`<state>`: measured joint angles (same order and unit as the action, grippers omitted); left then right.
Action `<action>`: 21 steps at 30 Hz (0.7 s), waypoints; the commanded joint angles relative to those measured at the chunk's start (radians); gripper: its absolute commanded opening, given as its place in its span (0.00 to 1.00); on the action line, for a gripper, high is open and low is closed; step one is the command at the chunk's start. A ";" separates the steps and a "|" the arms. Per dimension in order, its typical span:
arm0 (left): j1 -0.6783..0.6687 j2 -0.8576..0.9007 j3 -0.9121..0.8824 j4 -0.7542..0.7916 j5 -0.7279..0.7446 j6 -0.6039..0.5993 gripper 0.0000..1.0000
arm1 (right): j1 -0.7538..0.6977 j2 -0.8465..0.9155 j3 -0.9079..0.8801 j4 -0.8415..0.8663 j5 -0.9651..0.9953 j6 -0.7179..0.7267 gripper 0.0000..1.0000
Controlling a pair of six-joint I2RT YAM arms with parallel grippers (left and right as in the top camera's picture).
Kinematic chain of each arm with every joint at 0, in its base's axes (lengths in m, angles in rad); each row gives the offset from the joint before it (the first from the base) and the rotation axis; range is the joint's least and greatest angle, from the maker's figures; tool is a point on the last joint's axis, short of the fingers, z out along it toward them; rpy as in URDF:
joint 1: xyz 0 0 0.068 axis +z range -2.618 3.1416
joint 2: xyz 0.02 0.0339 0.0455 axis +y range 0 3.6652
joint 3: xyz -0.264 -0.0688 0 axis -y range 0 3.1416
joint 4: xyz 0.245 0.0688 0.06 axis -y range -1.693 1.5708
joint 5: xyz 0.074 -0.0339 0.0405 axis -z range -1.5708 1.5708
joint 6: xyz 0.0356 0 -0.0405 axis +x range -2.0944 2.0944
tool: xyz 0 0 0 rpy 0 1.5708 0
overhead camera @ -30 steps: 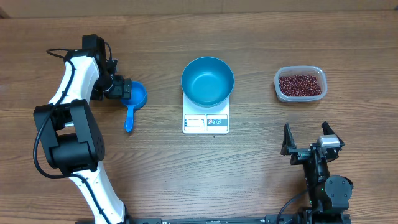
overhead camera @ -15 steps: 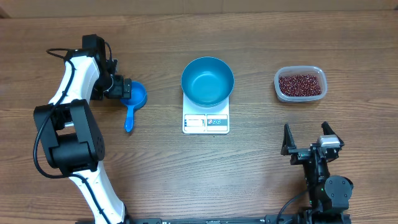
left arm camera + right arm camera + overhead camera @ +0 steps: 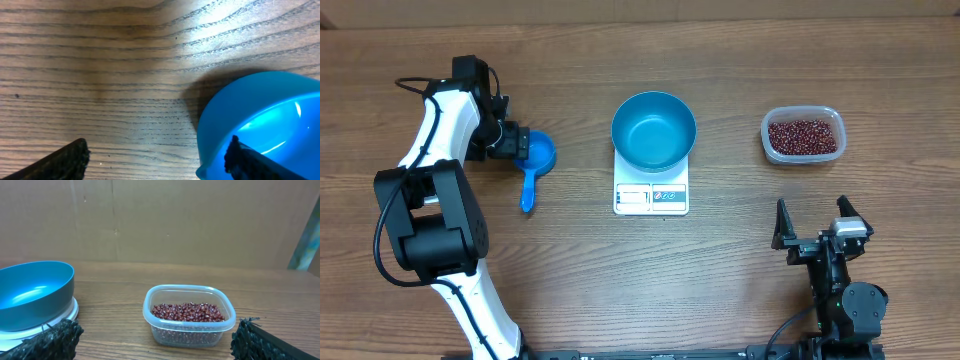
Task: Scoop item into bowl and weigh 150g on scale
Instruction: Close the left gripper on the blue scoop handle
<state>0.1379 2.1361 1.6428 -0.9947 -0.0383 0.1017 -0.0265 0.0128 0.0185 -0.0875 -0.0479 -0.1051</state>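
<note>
**Scoop not yet in hand, bowl empty**

The fingers (image 3: 67,159) of your left gripper (image 3: 517,143) stand wide apart at the blue scoop (image 3: 533,160). One is over its cup and the other over bare table (image 3: 720,280) beside it, and neither looks pressed against the wall. You are at the opening step, I judge: taking hold of the scoop. Next, close firmly on it and lift it level. Then carry it past the bowl (image 3: 653,130) to the tub (image 3: 840,118), which is well apart from it.

Your right gripper (image 3: 812,228) rests with its jaws spread and empty, nearer you than the tub.

The beans (image 3: 803,136) are small, glossy, dark red-brown ovals. They lie as a loose heap in the clear tub. The bowl sits empty on the scale (image 3: 651,197), whose display is too small to read.
</note>
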 commanded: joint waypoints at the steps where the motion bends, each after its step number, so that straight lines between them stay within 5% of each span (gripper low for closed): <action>1: -0.004 0.019 0.013 0.000 0.006 0.014 0.83 | -0.004 -0.010 -0.010 0.006 0.005 0.003 1.00; 10: -0.004 0.019 0.013 -0.002 0.014 0.014 0.50 | -0.004 -0.010 -0.010 0.006 0.005 0.003 1.00; 17: -0.004 0.019 0.013 -0.003 0.014 0.014 0.08 | -0.004 -0.010 -0.010 0.006 0.005 0.003 1.00; 21: -0.004 0.019 0.013 -0.003 0.014 0.014 0.04 | -0.004 -0.010 -0.010 0.006 0.005 0.003 1.00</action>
<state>0.1375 2.1361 1.6466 -0.9974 -0.0246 0.1112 -0.0265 0.0128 0.0185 -0.0868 -0.0475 -0.1047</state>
